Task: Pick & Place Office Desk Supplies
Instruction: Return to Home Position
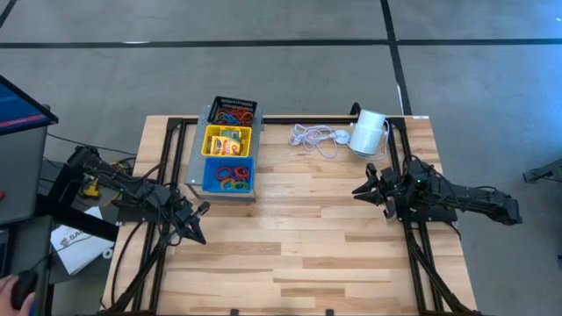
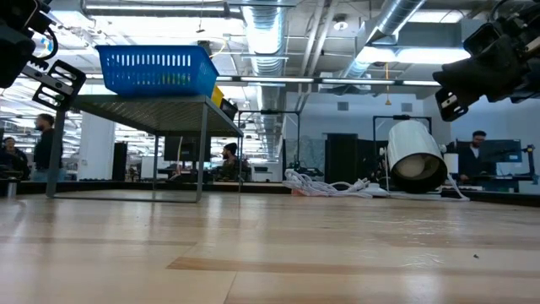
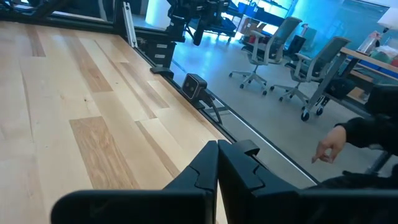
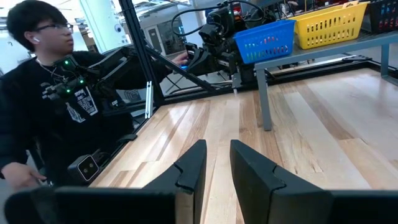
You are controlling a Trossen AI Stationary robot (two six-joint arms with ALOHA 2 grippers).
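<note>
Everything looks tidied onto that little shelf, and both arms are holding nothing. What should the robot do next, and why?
Probably just fold both arms back to rest: the black mesh tray, yellow tray and blue tray all sit on the shelf, the left gripper is shut and empty, the right gripper slightly open and empty.

On my feed the wooden bench (image 1: 290, 246) carries a grey metal shelf (image 1: 195, 160) on thin legs at its far edge, left of centre. A white cord (image 1: 312, 136) lies in loose coils along the same edge, right of centre. Just beside it, near the far right corner, a white cylinder (image 1: 369, 132) lies on its side. A small black camera (image 3: 195, 86) sits at the bench's edge. Beyond the left edge I see a person in a black top (image 4: 50, 106), a white sheet (image 1: 75, 241) and, beyond the near edge, grey office chairs (image 3: 267, 53).
</note>
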